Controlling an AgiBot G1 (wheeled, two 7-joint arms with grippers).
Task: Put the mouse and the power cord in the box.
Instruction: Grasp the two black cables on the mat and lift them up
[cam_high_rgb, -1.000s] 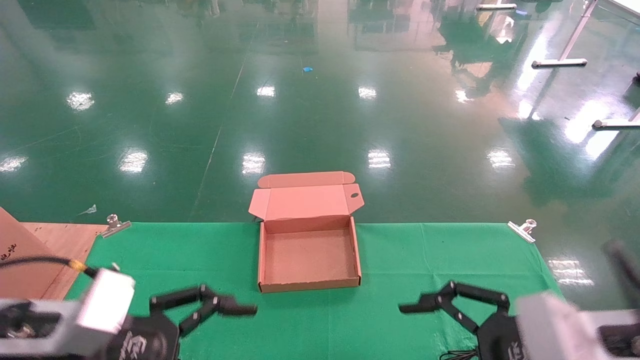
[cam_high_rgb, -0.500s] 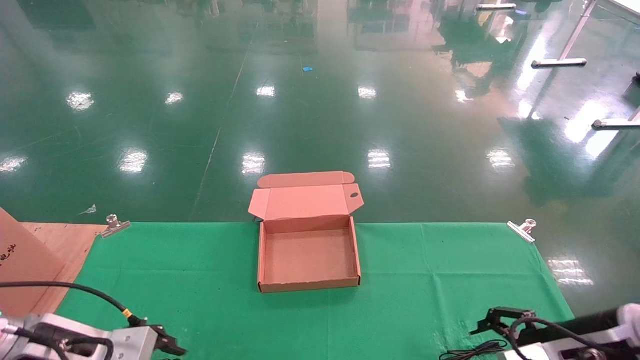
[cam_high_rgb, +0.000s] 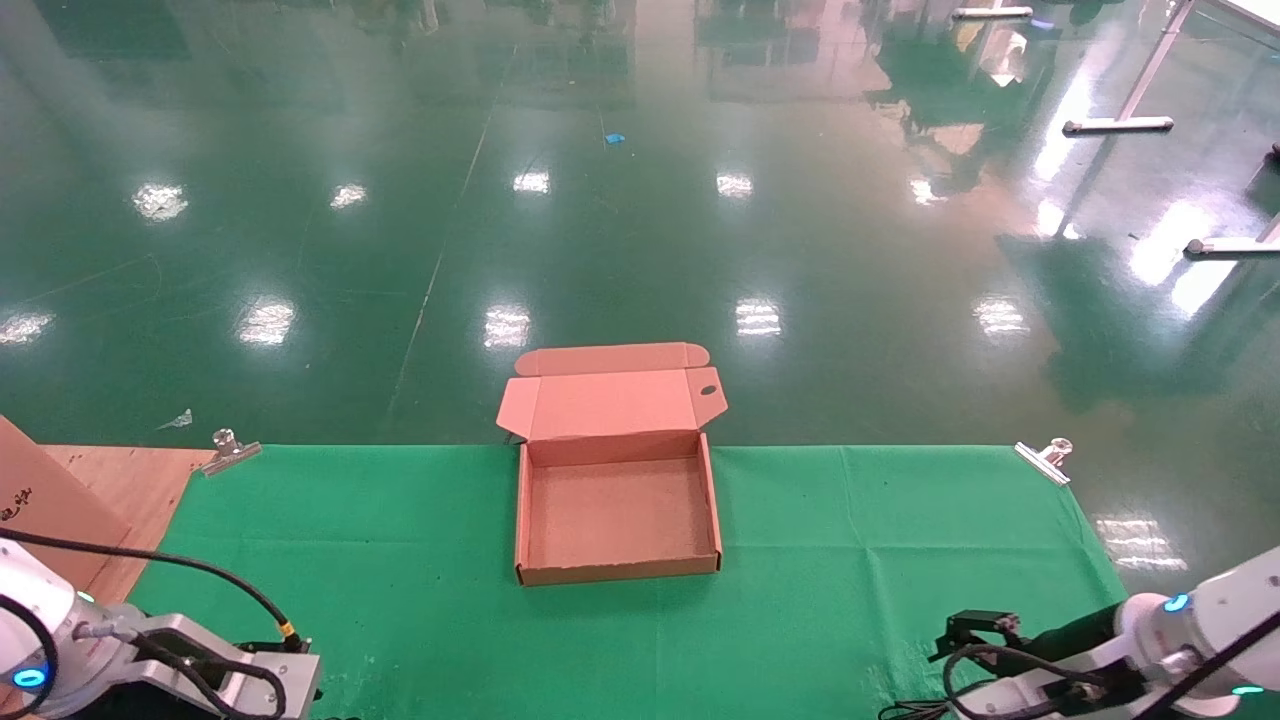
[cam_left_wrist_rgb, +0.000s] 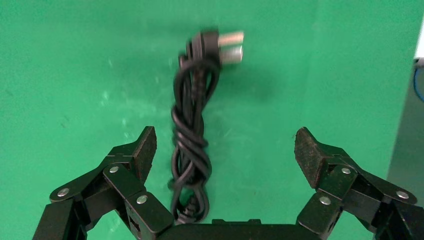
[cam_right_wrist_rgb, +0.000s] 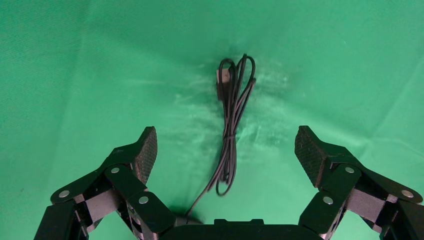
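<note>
Left gripper (cam_left_wrist_rgb: 225, 150): fingers spread above thick black coiled power cord (cam_left_wrist_rgb: 192, 135) | right gripper (cam_right_wrist_rgb: 226, 149): spread above black mouse's thin bundled cable (cam_right_wrist_rgb: 231, 122) | brown cardboard box (cam_high_rgb: 618, 570): open, mid-cloth.

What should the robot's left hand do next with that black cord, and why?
Probably lower the left end effector and close on the power cord: its fingers are open, the bundled cord lies between them on the cloth, and the box sits empty.

Readable text: none.
Brown board (cam_high_rgb: 40, 495), left of the box (cam_high_rgb: 617, 512): dark marks, too small to read.
</note>
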